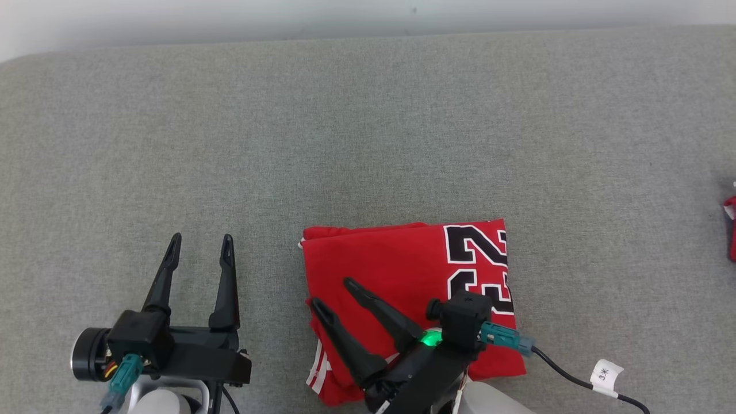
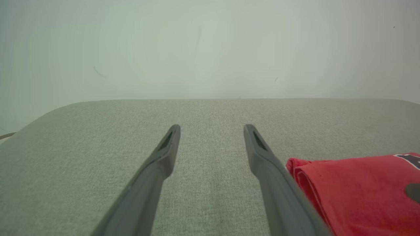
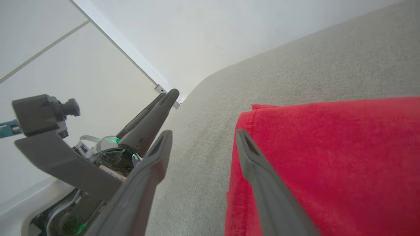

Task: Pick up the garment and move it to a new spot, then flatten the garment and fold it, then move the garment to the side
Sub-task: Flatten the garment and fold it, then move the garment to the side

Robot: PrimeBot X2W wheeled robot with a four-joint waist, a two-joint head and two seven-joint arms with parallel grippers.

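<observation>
Folded red jersey (image 1: 402, 270) flat on the grey cushion (image 1: 368, 126).
My right gripper (image 1: 332, 291) straddles its left edge, fingers spread; my left gripper (image 1: 201, 236) sits beside it, also spread, empty.

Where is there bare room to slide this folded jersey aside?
The whole far stretch of the grey upholstered surface beyond the folded red jersey is bare, as is the strip between it and the red item at the right edge. Crowded: near side, where the open left pincer, right pincer and cable sit.
</observation>
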